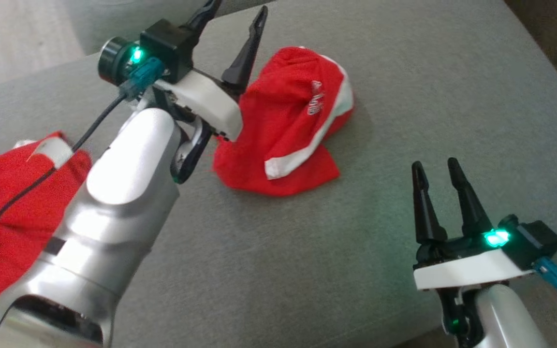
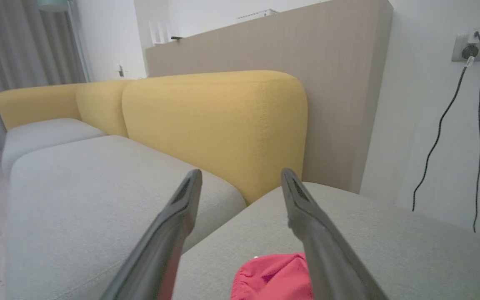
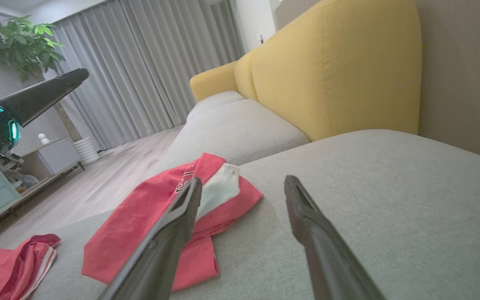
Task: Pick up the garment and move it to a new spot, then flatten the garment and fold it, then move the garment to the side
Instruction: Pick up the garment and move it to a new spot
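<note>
Dark fingers of the left gripper [image 1: 236, 14] stand spread wide with nothing between them, poised above the cloth. Just under and to the right of that gripper lies the garment [image 1: 283, 125], loose on the grey sofa cushion [image 1: 428, 72]. The right gripper [image 1: 434, 166], likewise spread and empty, hovers well apart from it, with the heap ahead and left of its tips. Flattening looks to be the step in hand. To do it well, each gripper should come down on a separate outer edge, pinch one layer only, then draw apart low over the cushion. The garment is red, bunched into a hump and doubled over itself, with a white band along one edge and a small white print. A second red garment [image 1: 12, 208] lies beside the left forearm and is best left alone.
</note>
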Controlling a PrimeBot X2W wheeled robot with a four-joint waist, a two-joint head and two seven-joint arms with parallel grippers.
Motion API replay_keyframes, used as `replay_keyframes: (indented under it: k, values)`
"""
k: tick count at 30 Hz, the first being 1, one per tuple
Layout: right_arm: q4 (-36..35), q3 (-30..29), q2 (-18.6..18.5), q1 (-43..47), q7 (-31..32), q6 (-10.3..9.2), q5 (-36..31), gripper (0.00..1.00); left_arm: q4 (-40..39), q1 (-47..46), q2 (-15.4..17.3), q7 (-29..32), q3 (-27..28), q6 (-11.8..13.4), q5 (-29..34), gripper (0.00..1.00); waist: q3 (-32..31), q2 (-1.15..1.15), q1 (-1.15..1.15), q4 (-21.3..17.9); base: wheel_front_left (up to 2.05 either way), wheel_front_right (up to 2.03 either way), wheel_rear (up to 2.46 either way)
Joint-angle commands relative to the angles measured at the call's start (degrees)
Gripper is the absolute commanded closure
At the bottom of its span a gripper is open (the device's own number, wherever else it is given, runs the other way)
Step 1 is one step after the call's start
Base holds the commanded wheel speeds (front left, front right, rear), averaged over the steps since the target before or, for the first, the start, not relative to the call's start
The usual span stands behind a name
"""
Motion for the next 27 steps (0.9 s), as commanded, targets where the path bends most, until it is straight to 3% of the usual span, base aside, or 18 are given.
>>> replay_keyframes:
  k: [1,5,8,14,22,27]
  values:
    - [-1.98,0.92,-0.31,-1.60,-0.62,-0.04,-0.39,0.00,-1.47,-2.84,1.91,-0.98,1.78,-0.07,0.45,0.00,-0.72,0.00,-0.01,2.00,0.00,0.00,0.00]
    - [-1.83,-0.82,-0.31,-1.14,-0.62,-0.04,-1.29,0.00,-1.27,-1.34,3.68,-4.21,2.26,0.27,0.75,0.00,-1.86,0.00,-0.01,6.11,0.00,0.00,0.00]
    - [-1.21,-3.12,-0.31,-0.09,-0.62,-0.04,-2.74,0.00,-3.89,3.93,6.34,-7.68,2.94,2.37,1.13,0.00,-3.65,0.00,-0.01,11.53,0.00,0.00,0.00]
    - [-0.25,-5.52,-0.31,1.70,-0.62,-0.04,-4.07,0.00,-9.73,15.73,8.16,-9.97,4.09,6.36,-0.09,0.00,-5.75,0.00,-0.01,17.12,0.00,0.00,0.00]
    - [0.71,-7.03,-0.31,3.67,-0.62,-0.04,-5.44,0.00,-17.18,31.56,7.60,-11.48,5.67,11.48,-1.33,0.00,-6.75,0.00,-0.01,21.19,0.00,0.00,0.00]
    - [1.05,-7.37,-0.31,3.91,-0.62,-0.04,-5.77,0.00,-19.96,36.30,6.19,-11.66,6.93,12.67,-1.15,0.00,-6.83,0.00,-0.01,22.17,0.00,0.00,0.00]
